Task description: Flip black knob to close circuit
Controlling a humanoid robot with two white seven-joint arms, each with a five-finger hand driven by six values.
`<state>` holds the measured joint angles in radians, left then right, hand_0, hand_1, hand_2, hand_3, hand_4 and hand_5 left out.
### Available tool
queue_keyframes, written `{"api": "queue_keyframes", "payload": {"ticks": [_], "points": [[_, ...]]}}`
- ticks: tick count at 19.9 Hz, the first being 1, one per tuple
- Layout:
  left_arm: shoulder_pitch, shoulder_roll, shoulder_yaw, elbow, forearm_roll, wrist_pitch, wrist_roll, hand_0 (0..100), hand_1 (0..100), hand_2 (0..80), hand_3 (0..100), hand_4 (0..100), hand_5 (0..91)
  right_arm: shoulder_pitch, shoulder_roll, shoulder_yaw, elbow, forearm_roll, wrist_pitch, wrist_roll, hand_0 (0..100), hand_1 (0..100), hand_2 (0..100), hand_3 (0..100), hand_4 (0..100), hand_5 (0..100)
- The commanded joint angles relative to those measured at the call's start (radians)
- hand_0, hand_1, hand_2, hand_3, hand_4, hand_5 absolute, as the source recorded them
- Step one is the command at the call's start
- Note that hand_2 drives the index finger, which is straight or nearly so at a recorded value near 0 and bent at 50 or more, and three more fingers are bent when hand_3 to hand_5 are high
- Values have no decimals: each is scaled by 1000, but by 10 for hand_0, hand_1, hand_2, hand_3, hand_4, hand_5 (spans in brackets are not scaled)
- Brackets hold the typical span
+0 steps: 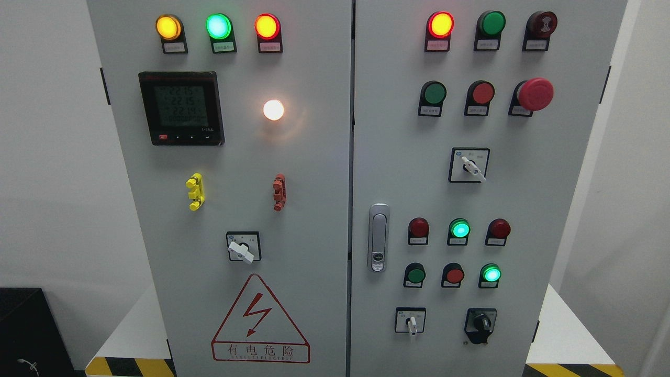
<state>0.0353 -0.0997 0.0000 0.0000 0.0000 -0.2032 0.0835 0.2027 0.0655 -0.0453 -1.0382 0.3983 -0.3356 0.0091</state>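
**Grey Box, Black Knob, No Hands Yet**

Grey metal makes up the big cabinet (293, 173) that fills the view. It has two doors side by side.

On the left door, three lights (218, 26) glow at the top: yellow, green and orange-red. Below them sits a dark meter screen (181, 108) with pale numbers, and a small white lamp (273, 110) shines to its right. Lower down are a yellow clip (195, 191) and a red clip (279, 192). Under those is a white switch (243, 247), and then a red warning triangle (260, 320) with a lightning bolt.

On the right door, near the middle seam, is a silver door handle (378, 237). More round lights and buttons sit to its right, and a big red stop button (534, 94) pokes out up high. The black knob (480, 324) is low down on the right door, to the right of a small white switch (411, 320).

No robot hand shows anywhere, so I cannot tell if the fingers are open or closed. I think the job has not started. Next, a hand would need to reach low and right, pinch the black knob, and turn it.

Pale walls stand on both sides. The cabinet rests on a white platform (562, 335) with yellow and black stripes (131, 366) at the near edge. A black box (23, 330) sits at the near left.
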Motion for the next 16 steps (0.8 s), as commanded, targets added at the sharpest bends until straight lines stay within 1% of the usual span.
{"api": "queue_keyframes", "payload": {"ticks": [1, 3, 5, 6, 7, 11, 14, 15, 16], "points": [[0, 0, -20, 21, -21, 2, 1, 0, 0, 0, 0, 0, 0, -9, 5, -16, -233, 39, 47, 0, 0, 133, 740, 898, 715, 699], [0, 0, -20, 21, -21, 1, 1, 0, 0, 0, 0, 0, 0, -19, 5, -22, -267, 49, 53, -1, 0, 133, 742, 898, 715, 701], [0, 0, -21, 21, -21, 2, 1, 0, 0, 0, 0, 0, 0, -22, 8, -53, -302, 94, 62, -1, 0, 132, 747, 900, 717, 705], [0, 0, -20, 21, -21, 1, 1, 0, 0, 0, 0, 0, 0, -22, 16, -62, -328, 115, 73, -1, 0, 132, 749, 901, 719, 708], [0, 0, -21, 21, -21, 1, 1, 0, 0, 0, 0, 0, 0, -22, 22, -62, -359, 135, 81, 0, 0, 130, 751, 902, 721, 710], [0, 0, -20, 21, -21, 1, 1, 0, 0, 0, 0, 0, 0, -28, 25, -77, -453, 215, 105, 0, 0, 126, 759, 911, 735, 722], [0, 0, -20, 21, -21, 1, 1, 0, 0, 0, 0, 0, 0, -42, 25, -77, -502, 234, 127, 0, 0, 121, 764, 919, 739, 736], [0, 0, -20, 21, -21, 2, 1, 0, 0, 0, 0, 0, 0, -48, 25, -77, -516, 246, 128, 0, 0, 114, 765, 921, 741, 739], [0, 0, -21, 21, -21, 1, 1, 0, 0, 0, 0, 0, 0, -55, 25, -79, -528, 260, 132, 0, 0, 80, 766, 923, 746, 742]]}}
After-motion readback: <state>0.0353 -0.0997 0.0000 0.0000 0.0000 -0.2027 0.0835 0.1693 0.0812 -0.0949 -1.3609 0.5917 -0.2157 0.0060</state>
